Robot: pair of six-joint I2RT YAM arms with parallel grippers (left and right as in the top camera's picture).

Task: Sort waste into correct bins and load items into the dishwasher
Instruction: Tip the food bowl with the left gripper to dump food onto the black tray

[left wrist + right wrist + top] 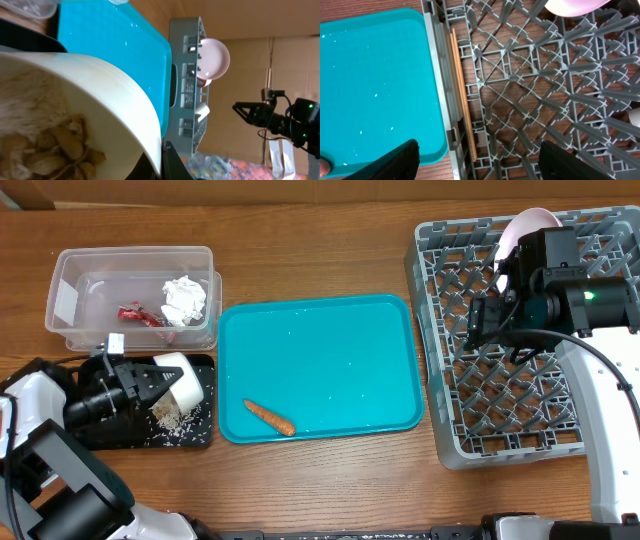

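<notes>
Big teal rectangular plastic serving tray (pixel 330 360) w/ rounded corners and a raised rim sits centre of the overhead frame, long side running L-R, flat on the tabletop. Brown wood-grain table (pixel 300 490) fills the rest of that view, bare along the bottom edge and top centre. In the left wrist view, tan cardboard wall (pixel 295 70) takes up the R side, w/ a thin upright metal rod (pixel 268 80) in front of it. Multicolour patterned cloth (pixel 235 167) lies along the bottom edge, right of centre; detail too blurred to tell more.
</notes>
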